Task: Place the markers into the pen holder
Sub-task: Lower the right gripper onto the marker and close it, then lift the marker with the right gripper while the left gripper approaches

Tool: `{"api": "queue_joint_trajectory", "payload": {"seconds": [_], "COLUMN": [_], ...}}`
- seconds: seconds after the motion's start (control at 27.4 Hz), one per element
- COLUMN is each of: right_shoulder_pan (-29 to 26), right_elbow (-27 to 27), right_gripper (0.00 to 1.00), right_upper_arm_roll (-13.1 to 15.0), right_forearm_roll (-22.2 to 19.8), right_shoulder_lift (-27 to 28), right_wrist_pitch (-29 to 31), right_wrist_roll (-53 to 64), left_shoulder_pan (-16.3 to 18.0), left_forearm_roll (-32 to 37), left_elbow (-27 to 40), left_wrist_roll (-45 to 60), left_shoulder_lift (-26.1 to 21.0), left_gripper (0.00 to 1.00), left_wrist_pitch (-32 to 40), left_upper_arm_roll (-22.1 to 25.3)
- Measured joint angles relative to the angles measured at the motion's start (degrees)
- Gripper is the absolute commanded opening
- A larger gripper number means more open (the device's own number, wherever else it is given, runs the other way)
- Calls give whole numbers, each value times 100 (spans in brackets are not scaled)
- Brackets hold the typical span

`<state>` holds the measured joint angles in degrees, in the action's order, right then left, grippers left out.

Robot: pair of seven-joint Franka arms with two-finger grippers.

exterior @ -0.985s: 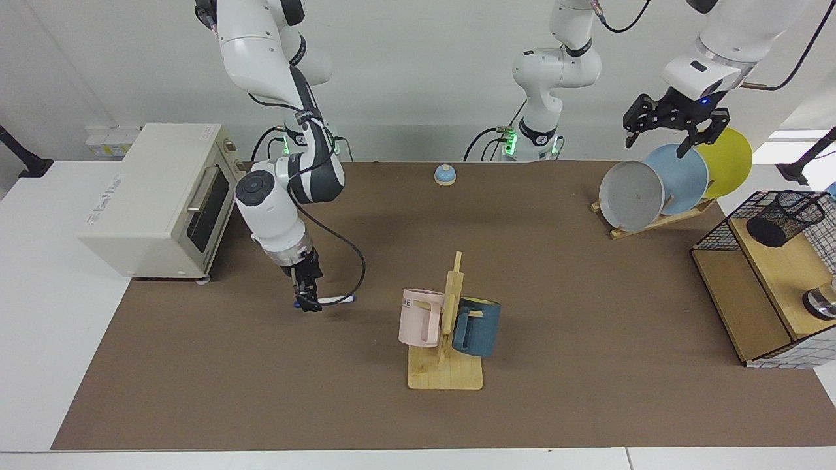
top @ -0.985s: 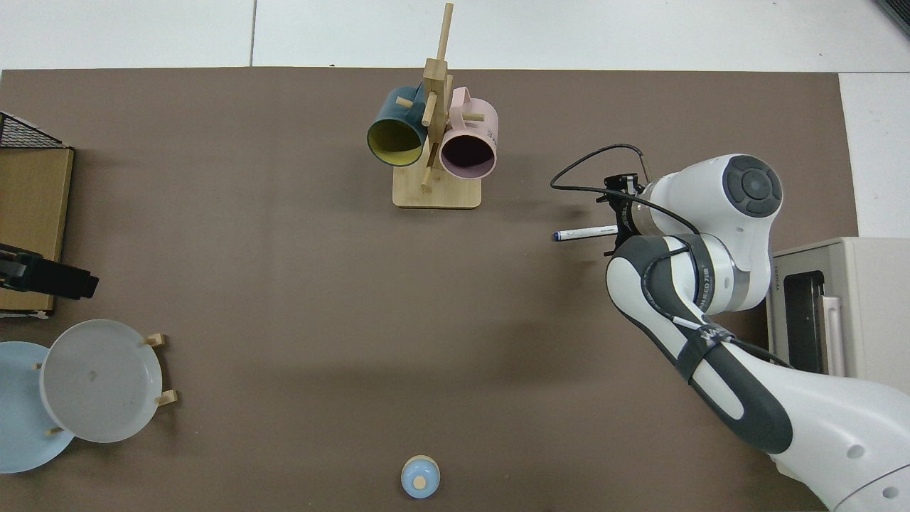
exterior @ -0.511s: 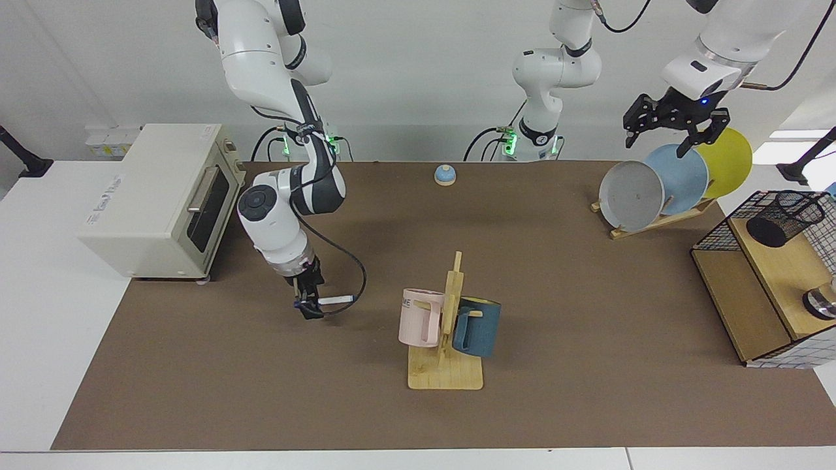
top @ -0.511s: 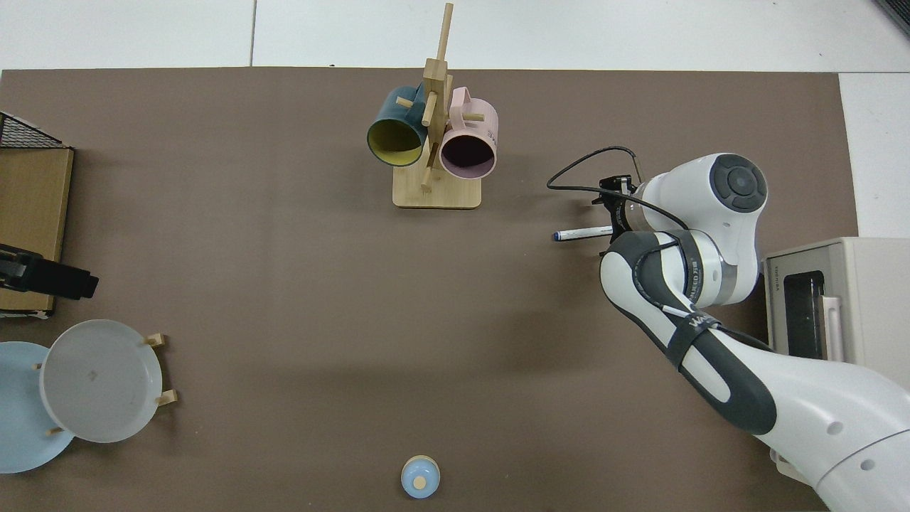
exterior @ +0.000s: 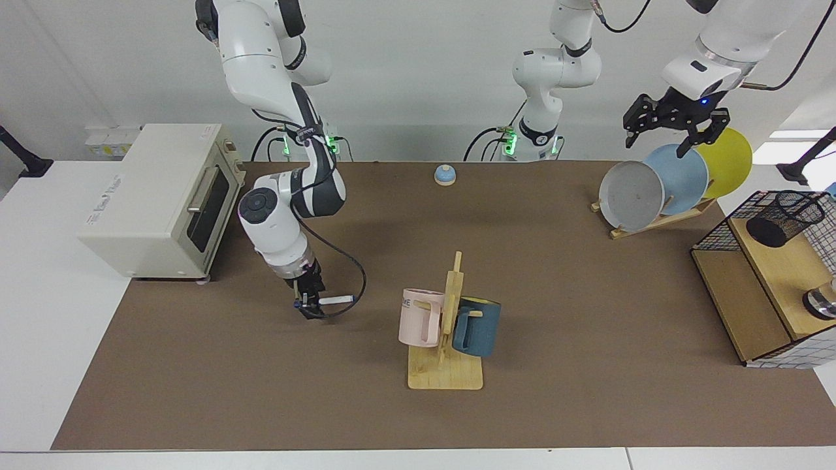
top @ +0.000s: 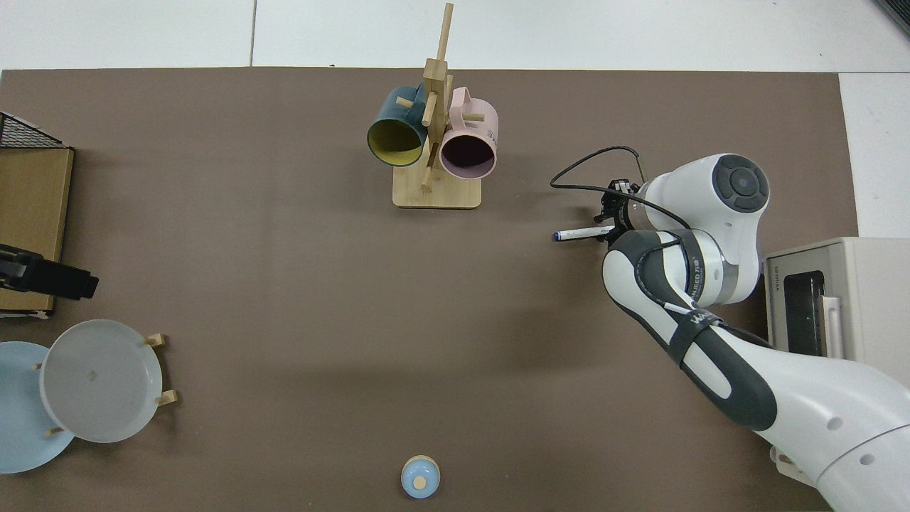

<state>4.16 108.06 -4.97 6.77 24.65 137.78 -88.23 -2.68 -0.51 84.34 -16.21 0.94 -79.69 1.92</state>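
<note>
Jaws of right gripper (exterior: 309, 305) closing on marker (exterior: 336, 299) near one end, still lying level on surface (exterior: 261, 391), not yet lifted. Left gripper (exterior: 673, 127) spread, waiting over plates (exterior: 653, 186). Pen holder (exterior: 784, 217) well apart, on rack (exterior: 751, 313).

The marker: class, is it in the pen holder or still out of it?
Out. The marker lies level between the right hand's closing jaws near the toaster oven; the pen holder sits across the table on the rack.

Bright, even overhead light; soft shadows on the mat (exterior: 555, 294); sharp focus.
</note>
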Motion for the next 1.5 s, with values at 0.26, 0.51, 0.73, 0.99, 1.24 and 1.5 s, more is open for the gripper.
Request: {"api": "queue_joint_trajectory", "payload": {"seconds": [0.26,0.51,0.73,0.99,1.24,1.5], "right_shoulder_pan": [0,18,19,-30,-7,-3], "right_elbow": [-1,-1,-16,-120,-196,-208], "right_gripper": [0,0,0,0,0,0], "right_upper_arm_roll": [6,1,-9,36,19,-1], "right_forearm_roll": [-1,-1,-1,-3,-3,-3], "right_shoulder_lift": [0,-1,-137,-923,-1872,-2633], "right_wrist_pitch": [1,0,-164,-1215,-2483,-3403], "right_wrist_roll": [0,0,0,8,8,-1], "left_shoulder_pan": [0,0,0,1,1,2], "left_forearm_roll": [0,0,0,0,0,0], "left_elbow": [1,1,1,1,1,1], "left_wrist_roll": [0,0,0,0,2,3], "left_shoulder_lift": [0,2,4,5,7,14], "left_gripper": [100,100,100,100,100,100], "left_wrist_pitch": [0,0,5,9,12,37], "left_upper_arm_roll": [0,-1,-1,-1,-1,-6]}}
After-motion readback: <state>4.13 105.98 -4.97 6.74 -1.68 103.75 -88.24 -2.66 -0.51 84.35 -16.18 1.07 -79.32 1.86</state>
